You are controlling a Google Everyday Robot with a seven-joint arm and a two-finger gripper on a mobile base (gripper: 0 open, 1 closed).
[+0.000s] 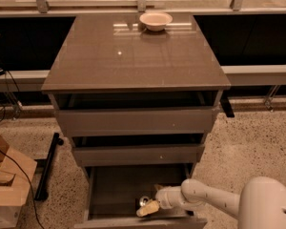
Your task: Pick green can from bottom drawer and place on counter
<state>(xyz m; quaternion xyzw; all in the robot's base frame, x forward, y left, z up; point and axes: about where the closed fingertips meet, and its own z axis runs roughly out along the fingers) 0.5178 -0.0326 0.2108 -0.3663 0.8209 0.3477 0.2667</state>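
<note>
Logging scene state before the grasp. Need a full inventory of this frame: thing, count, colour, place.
glossy grey-brown rectangular counter: 1, grey-brown, top of the cabinet
pale round bowl: 1, off-white, far edge of the counter
upper drawers: 2, grey-brown, under the counter, each slightly open
bottom drawer: 1, grey-brown, lowest, pulled open
small dark green metal can: 1, shiny silver top showing, inside the bottom drawer near its front
cardboard box: 1, tan, on the floor at lower left
black bar: 1, on the floor left of the cabinet
robot arm: 1, white, reaching in from lower right
gripper: 1, tan, inside the bottom drawer at the can
</note>
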